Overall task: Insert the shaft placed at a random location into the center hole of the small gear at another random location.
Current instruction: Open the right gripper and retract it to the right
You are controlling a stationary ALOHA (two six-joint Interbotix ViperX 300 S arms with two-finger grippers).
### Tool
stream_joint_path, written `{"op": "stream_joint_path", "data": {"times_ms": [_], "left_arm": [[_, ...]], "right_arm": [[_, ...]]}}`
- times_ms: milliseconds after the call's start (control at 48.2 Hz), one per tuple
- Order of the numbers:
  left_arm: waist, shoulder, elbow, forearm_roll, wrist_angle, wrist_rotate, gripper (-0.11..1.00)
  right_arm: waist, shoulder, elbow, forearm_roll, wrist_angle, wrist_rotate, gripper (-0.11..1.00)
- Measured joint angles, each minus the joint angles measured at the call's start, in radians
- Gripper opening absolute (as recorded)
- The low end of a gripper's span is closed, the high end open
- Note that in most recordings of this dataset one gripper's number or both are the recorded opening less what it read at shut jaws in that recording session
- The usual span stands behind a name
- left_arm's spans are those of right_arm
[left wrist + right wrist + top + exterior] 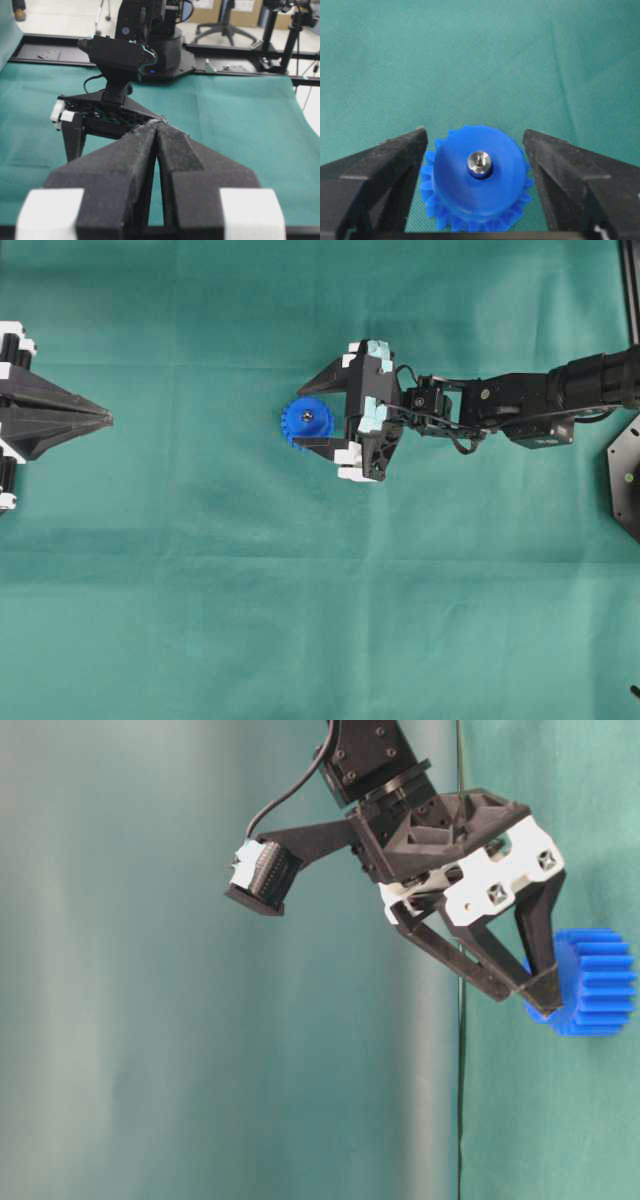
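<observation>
Evidently insertion is done: tiny silver metal shaft (479,164) sits in bright blue toothed plastic gear (475,179); right gripper (475,150) jaws apart, straddling it. Next, withdraw clear.

A wrinkled teal-green cloth (200,590) covers the whole tabletop, with soft creases running across it and even, shadowless light from above. Along the far edge runs a black metal frame rail (50,42). Beyond it lies a pale, shiny floor (65,20), where the wheeled base of a black office chair (222,30) stands near brown cardboard boxes (210,7). To the right, dark tripod-like stands (295,30) rise, partly cut off.
</observation>
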Motion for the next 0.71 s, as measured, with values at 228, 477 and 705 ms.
{"op": "stream_joint_path", "data": {"times_ms": [228,477,705], "left_arm": [[0.000,0.000,0.000,0.000,0.000,0.000,-0.01],[0.000,0.000,0.000,0.000,0.000,0.000,-0.01],[0.000,0.000,0.000,0.000,0.002,0.000,-0.01]], "right_arm": [[-0.003,-0.081,-0.005,0.000,0.034,-0.011,0.75],[-0.003,-0.209,-0.011,-0.003,0.110,-0.031,0.75],[-0.003,-0.242,-0.011,-0.003,0.129,-0.032,0.75]]}}
